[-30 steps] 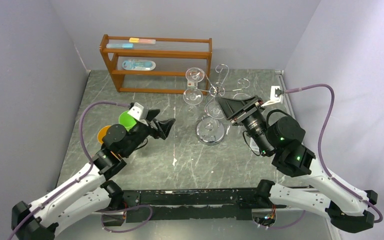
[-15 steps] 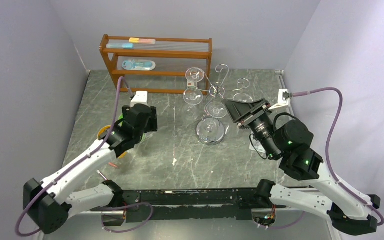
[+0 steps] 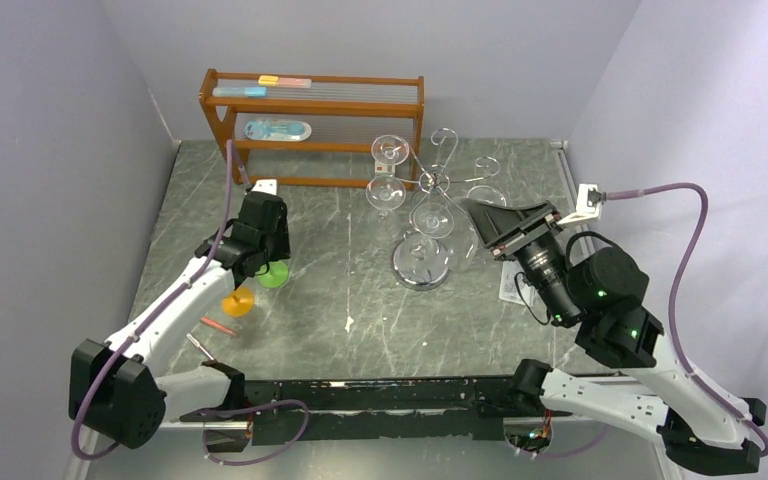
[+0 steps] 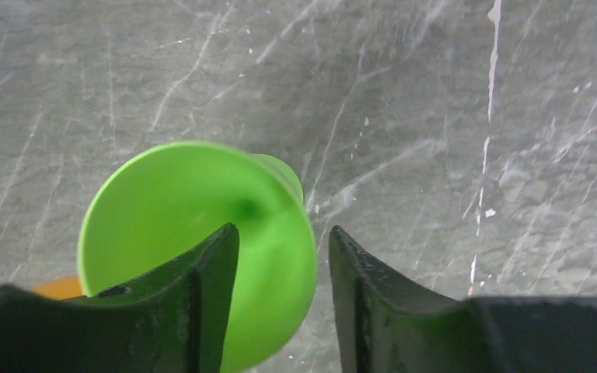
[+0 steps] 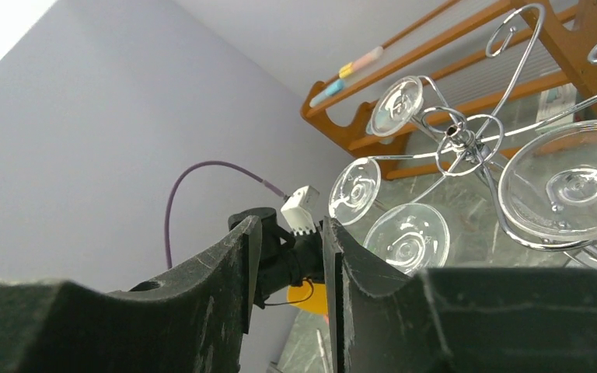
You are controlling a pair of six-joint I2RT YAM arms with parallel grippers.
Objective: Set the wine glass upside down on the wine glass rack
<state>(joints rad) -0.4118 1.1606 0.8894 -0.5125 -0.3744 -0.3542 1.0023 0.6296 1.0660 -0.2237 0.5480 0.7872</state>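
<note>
**Asker:** Where is the glass that needs hanging?

**Describer:** A bright green plastic wine glass point(image 3: 273, 273) sits on the grey marbled table point(image 3: 380, 320), near its left edge and about midway between the near and far edges. Whether it is upright or upturned I cannot tell. An orange plastic glass point(image 3: 238, 300) sits just beside it, toward the near edge. The shiny chrome wire wine glass rack point(image 3: 430, 184), with its curled arms, stands well apart toward the table's far right. Clear glasses point(image 3: 385, 193) hang on it.

**Asker:** And the pincers?

**Describer:** The left gripper point(image 4: 280, 237) hangs directly over the green glass, fingers half spread. One finger is above the round green face and the other just outside its rim. A sliver of table shows between rim and finger, so it seems not yet pinched. The right gripper point(image 5: 288, 225), near the rack, has its fingers a narrow gap apart and holds nothing.

**Asker:** How will the glass handle?

**Describer:** Probably light, stiff and hard to break, but smooth and slippery. A thin rim may skid between the fingers. The stem looks the surer hold, and it leaves the foot free to slide into a curled arm.
</note>
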